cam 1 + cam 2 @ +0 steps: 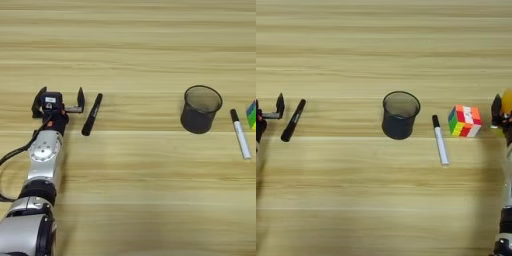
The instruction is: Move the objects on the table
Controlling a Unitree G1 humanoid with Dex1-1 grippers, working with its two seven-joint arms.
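Left pincer (58, 101), fingers spread and empty, rests near the bench's (381, 200) left edge just beside the black marker (92, 114). Right pincer (502, 112) at the right edge grips the orange juice bottle (507, 102). Between: upright mesh pen cup (400, 115), white marker (440, 139), puzzle cube (464, 121).

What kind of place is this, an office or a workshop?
Probably a robot test bench, dressed like a desk: a bare wooden table holding only a pen cup, two markers and a puzzle cube, with two robot arms reaching in.
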